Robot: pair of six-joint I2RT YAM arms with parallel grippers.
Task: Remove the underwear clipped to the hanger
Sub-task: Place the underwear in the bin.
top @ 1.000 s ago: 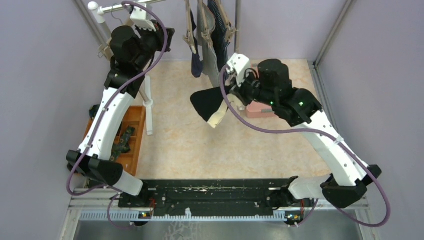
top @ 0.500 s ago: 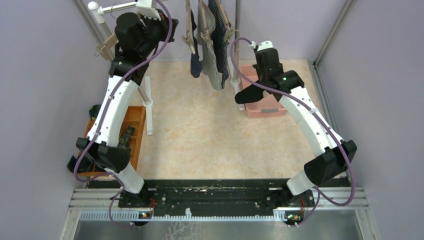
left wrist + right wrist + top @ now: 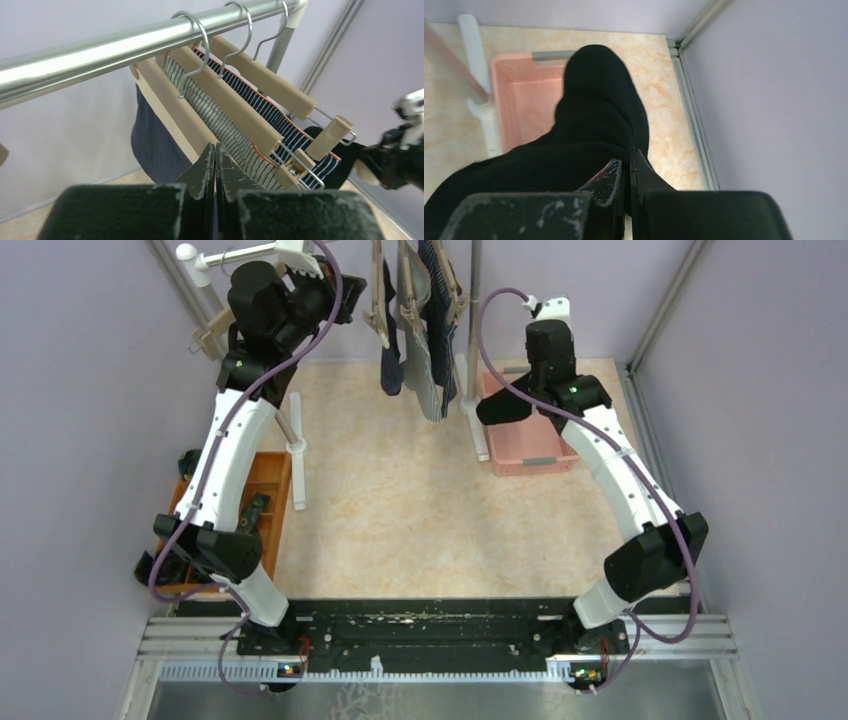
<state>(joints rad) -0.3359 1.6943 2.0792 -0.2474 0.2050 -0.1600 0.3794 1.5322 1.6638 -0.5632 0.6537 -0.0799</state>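
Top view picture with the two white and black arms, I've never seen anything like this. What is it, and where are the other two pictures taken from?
It shows a left arm and a right arm of a robot, bolted at the near edge of a table and filmed from above. Each arm ends in a two-finger gripper with a small camera on its wrist, and the other two pictures come from those cameras. The left gripper is shut, its tips close to wooden hangers on a metal rail. Navy underwear, striped underwear and pinstriped underwear hang from them. The right gripper is shut on black underwear, holding it over a pink basket on the table. An orange tray sits at the left.
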